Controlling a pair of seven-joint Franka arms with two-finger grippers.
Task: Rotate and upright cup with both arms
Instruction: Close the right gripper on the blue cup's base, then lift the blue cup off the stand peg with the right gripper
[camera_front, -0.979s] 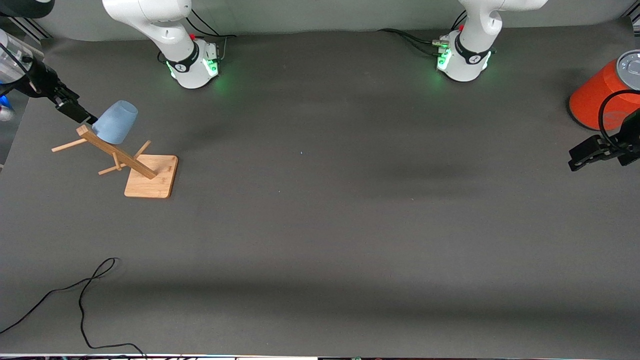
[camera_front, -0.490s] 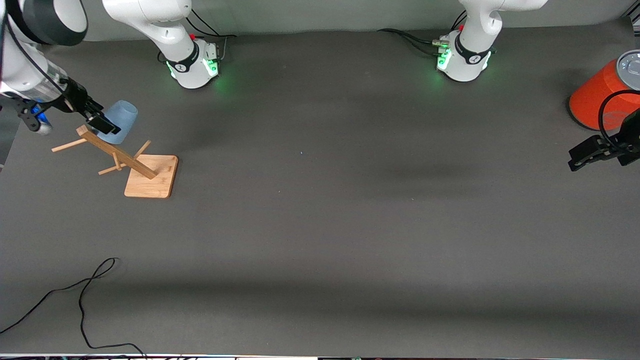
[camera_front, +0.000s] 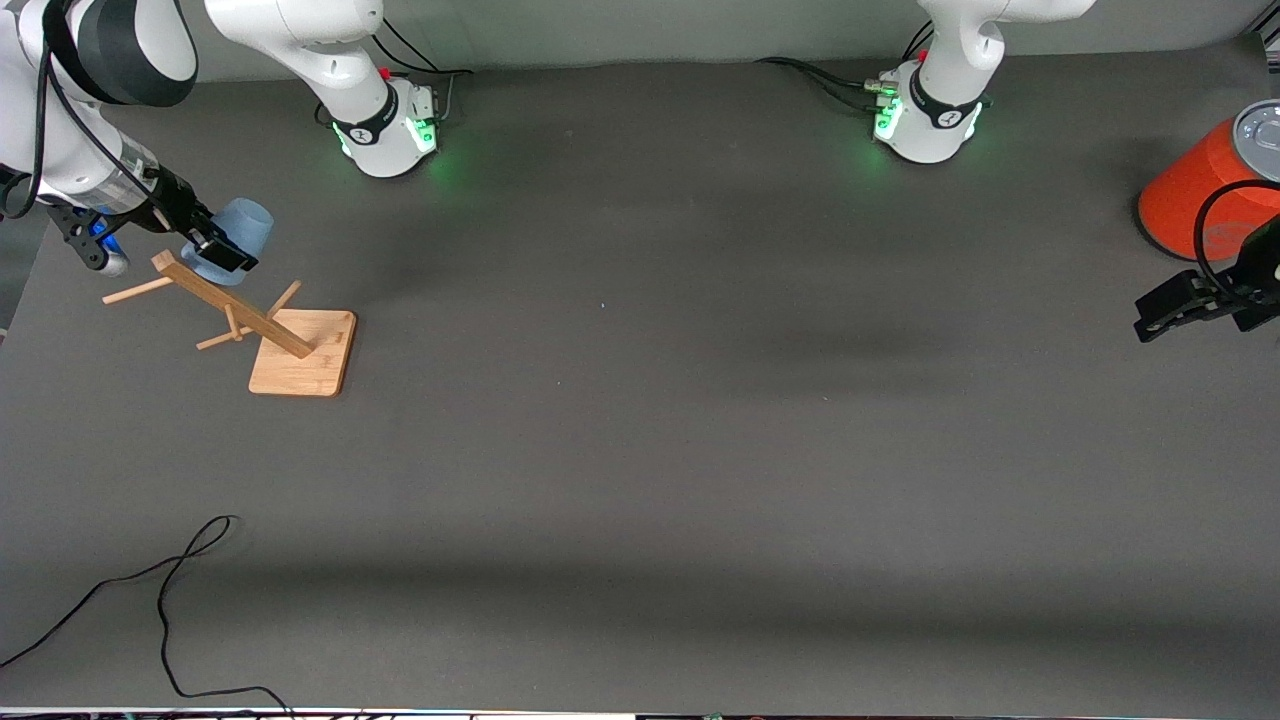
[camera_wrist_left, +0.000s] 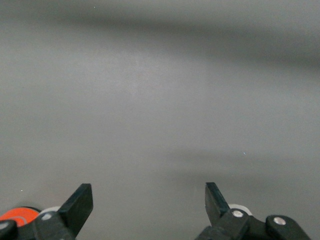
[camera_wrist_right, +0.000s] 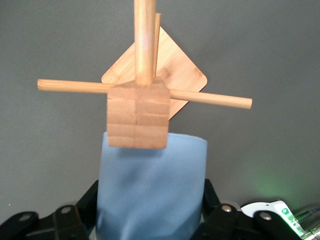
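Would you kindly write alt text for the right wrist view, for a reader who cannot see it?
The right end effector is shut on the pale-blue cup, which hangs on a peg of the wooden rack. The rack's square post top and crossing pegs sit just above the cup, with its flat base on the dark grey table.

Right arm: reaches from its base toward its own end of the tabletop, wrist angled downward.
Right pincer (camera_front: 222, 250): closed on the cup (camera_front: 236, 240), one finger (camera_wrist_right: 209, 200) on each side of its wall.
Left arm: waits at its own end of the tabletop.
Left pincer (camera_front: 1170, 312): jaws spread wide, nothing between the fingers (camera_wrist_left: 80, 206).
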